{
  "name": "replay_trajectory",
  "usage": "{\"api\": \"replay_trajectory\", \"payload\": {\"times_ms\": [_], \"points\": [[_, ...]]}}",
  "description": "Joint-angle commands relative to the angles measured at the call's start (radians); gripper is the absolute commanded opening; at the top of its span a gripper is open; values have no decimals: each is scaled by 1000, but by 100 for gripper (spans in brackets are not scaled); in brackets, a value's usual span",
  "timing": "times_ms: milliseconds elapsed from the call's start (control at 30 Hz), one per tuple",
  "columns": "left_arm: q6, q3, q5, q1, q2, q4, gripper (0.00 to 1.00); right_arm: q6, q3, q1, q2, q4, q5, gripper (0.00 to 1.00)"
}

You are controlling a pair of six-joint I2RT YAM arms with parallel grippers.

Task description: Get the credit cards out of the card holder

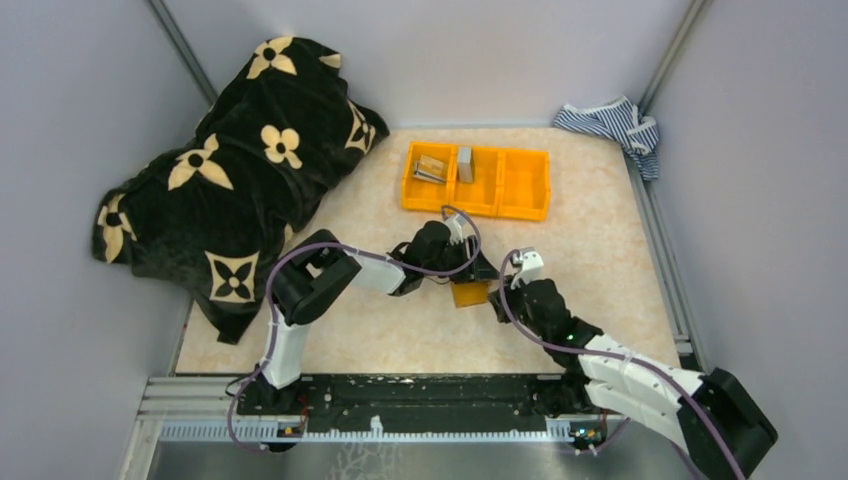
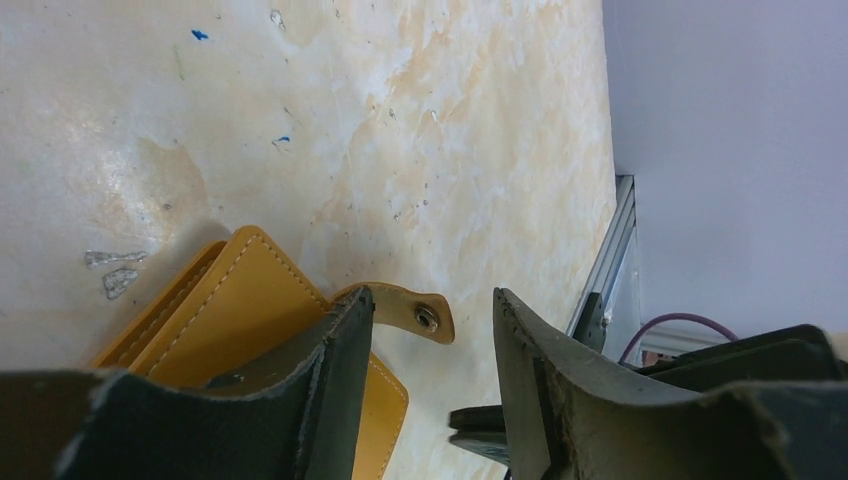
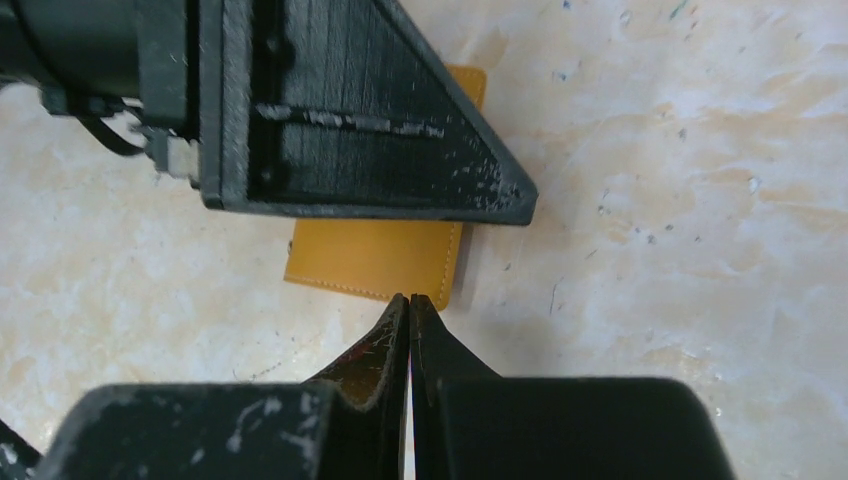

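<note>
The card holder (image 1: 469,294) is a flat orange-tan wallet lying folded on the table between the two grippers. In the left wrist view the holder (image 2: 240,310) has its snap tab (image 2: 415,312) unsnapped and curling up. My left gripper (image 2: 432,292) is open, with the tab lying between its jaws and one finger (image 2: 330,390) over the holder. My right gripper (image 3: 410,298) is shut and empty, its tips at the near corner of the holder (image 3: 375,255). No cards show.
An orange three-compartment bin (image 1: 525,185) with small grey and tan items stands behind the grippers. A black flowered blanket (image 1: 230,170) covers the far left. A striped cloth (image 1: 610,125) lies in the far right corner. A metal rail (image 2: 605,270) runs along the table's right edge.
</note>
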Motion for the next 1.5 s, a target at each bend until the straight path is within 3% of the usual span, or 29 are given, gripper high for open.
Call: {"api": "replay_trajectory", "payload": {"times_ms": [0,200,467,867,1467], "points": [[-11,24,8,-5,27,24,54,24,-25,-5,114,253,-48,0],[-10,15,8,-4,23,22,54,25,-15,-5,270,421,-22,0],[-10,-9,-5,-1,-2,19,54,45,-8,-5,347,536,78,0],[-6,-33,6,3,-40,24,54,94,-13,-4,409,577,228,0],[35,-84,0,3,-150,-2,54,141,-5,-5,514,634,243,0]]}}
